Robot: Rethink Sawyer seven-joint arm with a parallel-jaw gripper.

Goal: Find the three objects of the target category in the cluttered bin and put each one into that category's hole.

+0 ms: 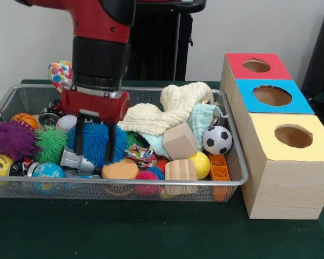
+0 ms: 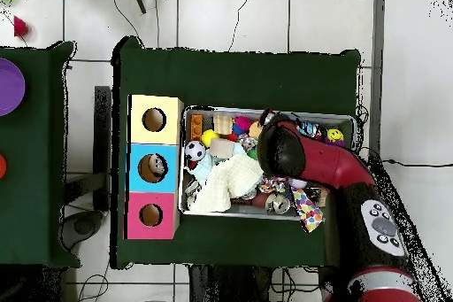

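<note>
A: Over the bin's (image 1: 235, 178) left half, claw (image 1: 95, 141) is down with its fingers spread in front of the blue ball (image 1: 95, 143), not clamped yet.

B: Makes sense, open before the pinch. Boxes (image 1: 283, 162) sit right of the bin, holes up.

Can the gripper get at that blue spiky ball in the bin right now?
Probably yes. The gripper hangs open in front of the blue spiky ball, with nothing lying on top of it.

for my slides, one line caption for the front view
Sawyer end effector open in front of a blue spiky ball in the cluttered bin.
</note>
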